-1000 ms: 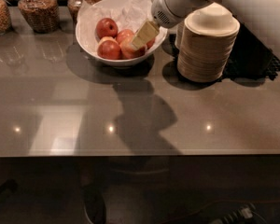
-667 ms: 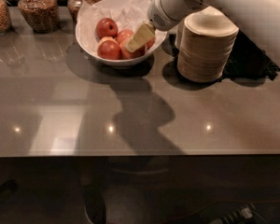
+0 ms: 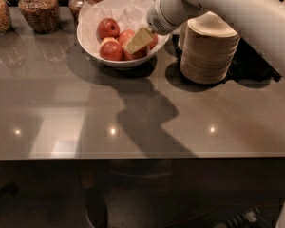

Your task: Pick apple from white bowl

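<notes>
Red apples (image 3: 111,50) in white bowl (image 3: 118,63), gripper (image 3: 139,40) at them — open or closed, cannot tell

White tubular arm (image 3: 237,13) comes in over the far-right corner of the glossy grey-brown surface (image 3: 133,122) and slopes down to the left. It ends in a round white wrist housing (image 3: 164,15). Pale yellow pincer (image 3: 135,44) points down-left, low, near the middle of the far edge.
</notes>
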Controlling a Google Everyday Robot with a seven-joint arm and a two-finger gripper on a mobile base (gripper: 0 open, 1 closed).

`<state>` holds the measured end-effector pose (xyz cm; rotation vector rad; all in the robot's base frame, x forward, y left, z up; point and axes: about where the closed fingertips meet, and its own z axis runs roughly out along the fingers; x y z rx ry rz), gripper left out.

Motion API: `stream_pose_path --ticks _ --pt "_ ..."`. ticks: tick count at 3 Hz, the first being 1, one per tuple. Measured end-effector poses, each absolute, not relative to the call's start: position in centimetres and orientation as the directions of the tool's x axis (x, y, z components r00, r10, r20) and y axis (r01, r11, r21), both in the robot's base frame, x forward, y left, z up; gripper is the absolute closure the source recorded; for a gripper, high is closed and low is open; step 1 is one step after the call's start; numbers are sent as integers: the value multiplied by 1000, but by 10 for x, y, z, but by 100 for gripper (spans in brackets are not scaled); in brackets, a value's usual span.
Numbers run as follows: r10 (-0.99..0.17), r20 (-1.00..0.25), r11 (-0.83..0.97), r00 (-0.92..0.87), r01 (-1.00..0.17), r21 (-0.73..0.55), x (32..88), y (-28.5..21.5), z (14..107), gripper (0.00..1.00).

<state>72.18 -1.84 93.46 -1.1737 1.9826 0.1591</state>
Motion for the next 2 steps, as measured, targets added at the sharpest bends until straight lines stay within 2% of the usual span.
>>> stream_pose_path --ticks 1,2 --pt "-672 -697 566 -252 -781 -263 724 -18 930 30" --pt "-660 -700 575 -274 -784 -235 725 -17 922 30"
